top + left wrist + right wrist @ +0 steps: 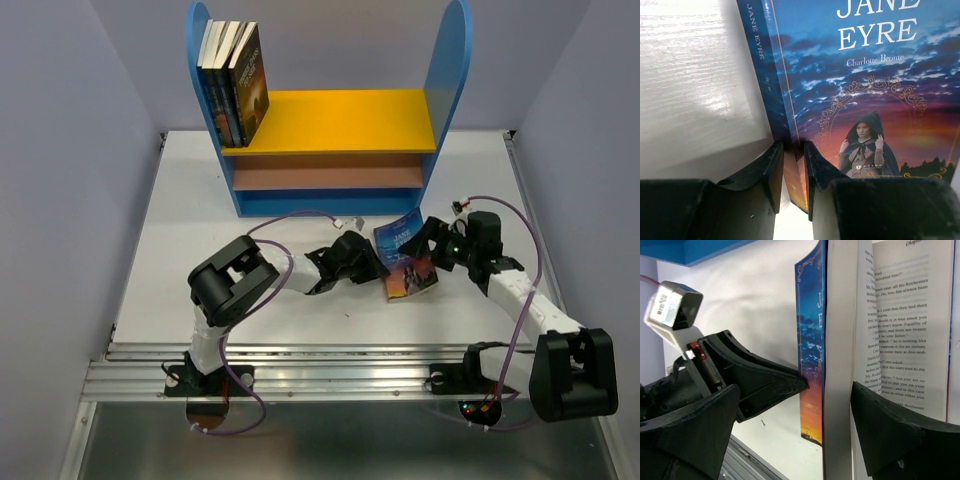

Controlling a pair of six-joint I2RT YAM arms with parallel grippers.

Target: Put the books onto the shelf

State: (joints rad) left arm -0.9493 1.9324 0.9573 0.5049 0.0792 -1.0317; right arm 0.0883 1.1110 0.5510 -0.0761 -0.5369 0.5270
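Observation:
A blue-orange sunset book (405,262), titled Jane Eyre (875,75), stands on edge on the white table between my two grippers, its pages (900,325) fanned open toward the right arm. My left gripper (372,264) (791,150) is shut on its lower spine corner, one finger on the cover and one on the spine. My right gripper (433,241) (795,390) is open, its fingers wide on either side of the page block. Three more books (232,85) lean at the left end of the shelf's (340,120) yellow upper board.
The brownish-pink lower board (330,178) sits under the yellow one, between tall blue side panels (448,70). Purple cables (300,214) loop over the table beside each arm. An aluminium rail (330,370) runs along the near edge. Pale walls close in on both sides.

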